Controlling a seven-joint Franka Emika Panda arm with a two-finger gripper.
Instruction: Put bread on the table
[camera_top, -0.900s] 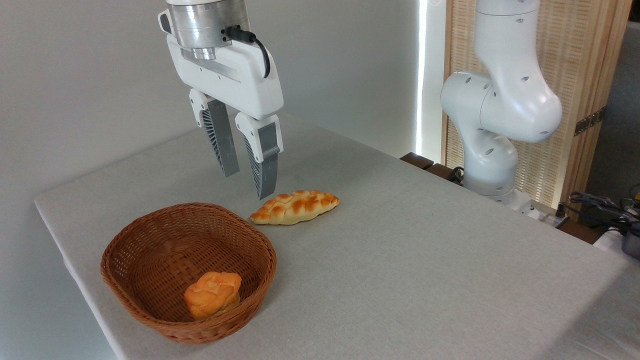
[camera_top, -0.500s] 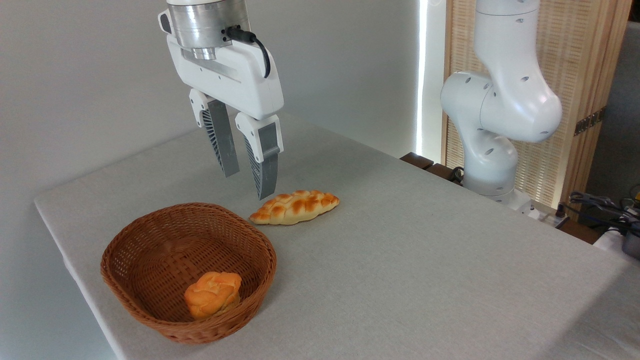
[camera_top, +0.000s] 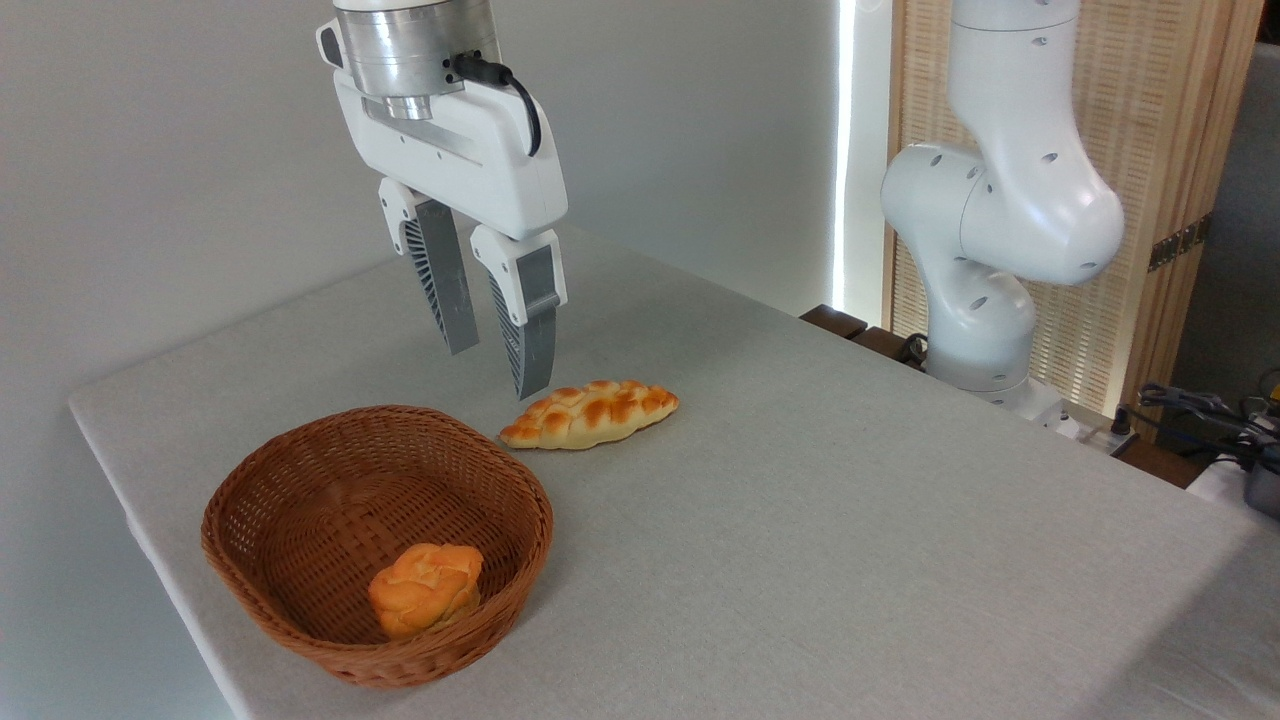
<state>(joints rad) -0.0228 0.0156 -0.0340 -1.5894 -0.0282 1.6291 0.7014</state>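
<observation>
The bread (camera_top: 426, 588), a small round orange-golden bun with a lumpy top, lies inside the brown wicker basket (camera_top: 300, 480), against its near wall. The basket stands on the light grey table (camera_top: 850, 520) near the front left corner. My gripper (camera_top: 495, 370) hangs in the air above the table, behind the basket's far rim and well above the bun. Its two grey ribbed fingers (camera_top: 530, 330) stand apart with nothing between them, so it is open.
A longer braided golden loaf (camera_top: 590, 413) lies on the table just right of the gripper's tips, behind the basket. The arm's white base (camera_top: 990, 270) rises at the table's far right edge, with cables (camera_top: 1200, 410) beside it. A wall stands behind.
</observation>
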